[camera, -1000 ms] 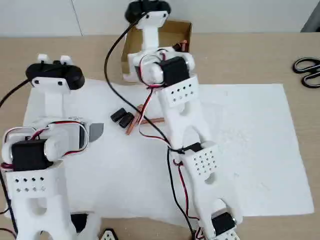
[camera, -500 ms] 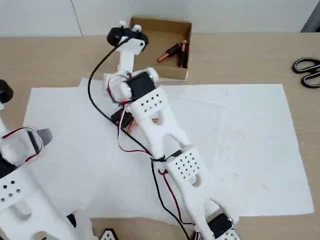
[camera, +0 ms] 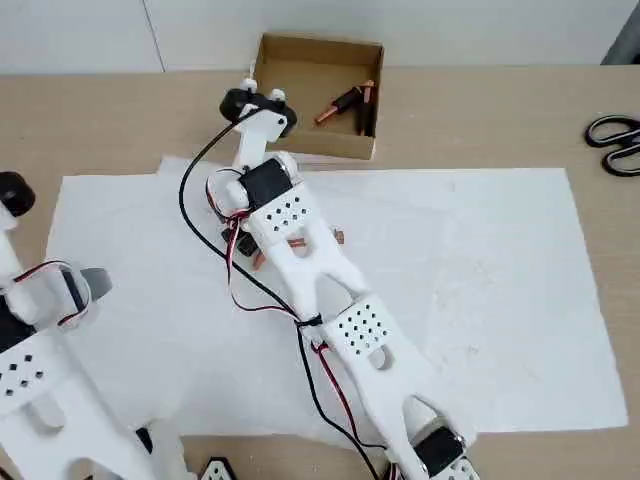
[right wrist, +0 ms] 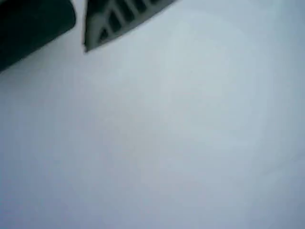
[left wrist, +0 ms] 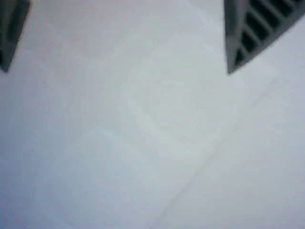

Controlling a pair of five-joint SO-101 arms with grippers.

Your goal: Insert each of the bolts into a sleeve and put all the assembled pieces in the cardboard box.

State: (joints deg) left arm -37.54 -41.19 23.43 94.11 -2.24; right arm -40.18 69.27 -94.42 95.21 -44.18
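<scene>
The cardboard box (camera: 290, 65) stands at the table's far edge, with two copper bolts in black sleeves (camera: 345, 100) lying in it. My right arm (camera: 300, 250) stretches across the white paper, covering most of the loose parts; a black sleeve (camera: 232, 237) and copper bolt ends (camera: 338, 237) stick out beside it. The right gripper (right wrist: 81, 40) hangs over bare paper, its fingers holding a black sleeve. At the near left, my left gripper (left wrist: 119, 67) stands open over bare paper, one grey finger (camera: 95, 283) showing in the high view.
White paper (camera: 480, 290) covers the middle of the table, with free room on its right half. Scissors (camera: 615, 140) lie on the wood at the far right. The right arm's black cable (camera: 200, 160) loops over the paper's left part.
My right arm has swung back from over the box to above the loose parts, uncovering the box. The left arm has pulled back toward the near left corner.
</scene>
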